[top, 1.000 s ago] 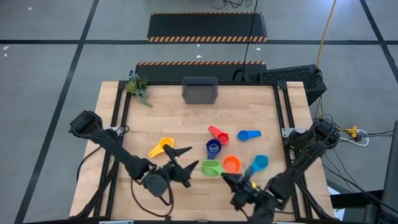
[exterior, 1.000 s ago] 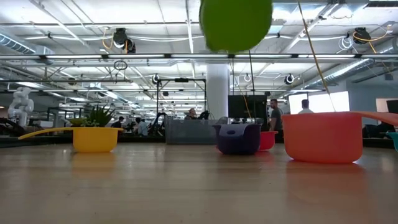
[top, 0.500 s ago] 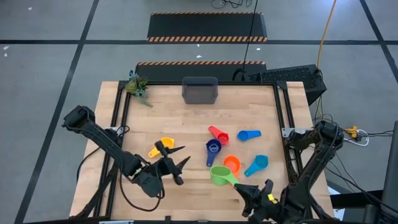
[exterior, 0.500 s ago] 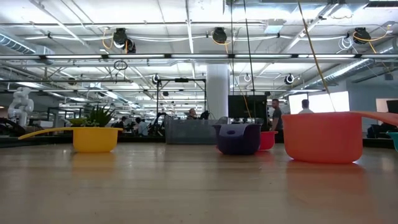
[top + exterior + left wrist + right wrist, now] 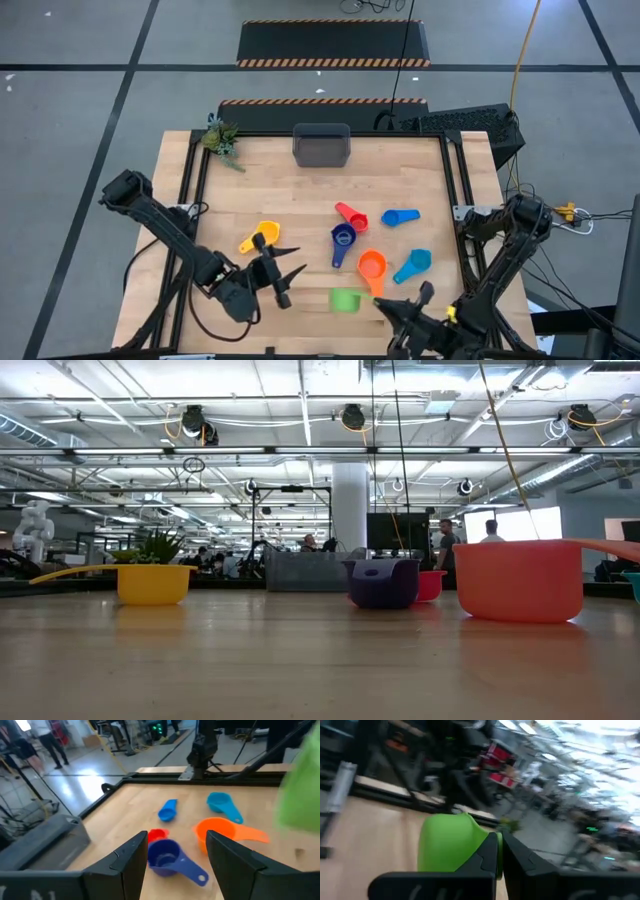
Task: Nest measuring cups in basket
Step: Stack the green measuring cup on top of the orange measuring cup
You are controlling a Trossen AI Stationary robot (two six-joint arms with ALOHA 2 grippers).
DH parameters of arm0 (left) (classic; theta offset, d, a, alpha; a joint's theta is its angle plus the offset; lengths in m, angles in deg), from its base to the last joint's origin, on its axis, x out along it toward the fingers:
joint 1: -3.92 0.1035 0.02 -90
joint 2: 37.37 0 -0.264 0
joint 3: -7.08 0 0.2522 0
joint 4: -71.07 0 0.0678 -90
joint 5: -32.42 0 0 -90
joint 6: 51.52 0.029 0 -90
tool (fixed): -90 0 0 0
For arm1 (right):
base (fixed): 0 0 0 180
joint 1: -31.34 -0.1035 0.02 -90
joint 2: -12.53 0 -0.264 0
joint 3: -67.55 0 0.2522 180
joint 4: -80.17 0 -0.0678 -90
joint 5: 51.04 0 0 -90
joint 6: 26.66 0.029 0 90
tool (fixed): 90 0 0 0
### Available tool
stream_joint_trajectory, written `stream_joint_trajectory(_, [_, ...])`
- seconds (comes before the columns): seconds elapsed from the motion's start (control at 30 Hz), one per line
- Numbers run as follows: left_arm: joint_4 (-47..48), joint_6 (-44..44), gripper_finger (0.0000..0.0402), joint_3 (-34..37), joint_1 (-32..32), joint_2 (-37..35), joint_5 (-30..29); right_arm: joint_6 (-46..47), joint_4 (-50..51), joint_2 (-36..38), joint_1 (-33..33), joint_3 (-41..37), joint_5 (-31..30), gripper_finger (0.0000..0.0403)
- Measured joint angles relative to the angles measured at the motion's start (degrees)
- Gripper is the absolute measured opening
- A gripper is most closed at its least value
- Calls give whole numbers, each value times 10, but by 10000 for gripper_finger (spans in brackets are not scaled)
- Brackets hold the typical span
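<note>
Six cups lie outside the basket point(image 5: 321, 146); right pincer point(image 5: 499, 851) grips the green cup point(image 5: 345, 299).

Worktop point(image 5: 260, 180): bare between the basket point(image 5: 321, 145) at the far edge and the cup cluster. Obstacles right of centre: red cup point(image 5: 350, 215), blue cup point(image 5: 400, 216), dark blue cup point(image 5: 342, 241), orange cup point(image 5: 372, 267), cyan cup point(image 5: 414, 264), closely grouped. Yellow cup point(image 5: 260, 237) stands apart, left. Plant point(image 5: 221, 138) occupies the far-left corner.

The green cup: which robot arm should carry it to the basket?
The right. The right gripper is shut on the green cup's handle. The left gripper is open and empty beside the yellow cup. The basket sits across the table.
</note>
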Motion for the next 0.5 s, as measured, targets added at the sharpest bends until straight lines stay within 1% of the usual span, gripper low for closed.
stream_joint_trajectory(0.07, [-3, -2, 202, 0, -6, 0, 0, -11, -26, -11, 6, 0, 29, 0])
stream_joint_trajectory(0.1, [-4, -4, 202, 0, -8, 0, 0, -18, -40, -17, 7, 0, 34, 0])
stream_joint_trajectory(0.17, [-3, -11, 202, 0, -14, 0, 0, -43, -47, -28, 5, 1, 21, 0])
stream_joint_trajectory(0.23, [-3, -18, 202, 0, -18, 0, 0, -77, -51, -33, -5, 2, -5, 0])
stream_joint_trajectory(0.3, [-3, -22, 202, 0, -23, 0, 1, -142, -84, -32, -22, 2, -39, 0])
stream_joint_trajectory(0.4, [-3, -24, 202, 0, -27, 0, -1, -286, -192, -23, -44, 3, -46, 0])
stream_joint_trajectory(0.43, [-3, -24, 202, 0, -27, 0, -2, -303, -201, -14, -50, 3, -45, 0])
stream_joint_trajectory(0.5, [-7, -23, 202, 0, -25, 0, -2, -309, -183, 11, -58, 3, -46, 0])
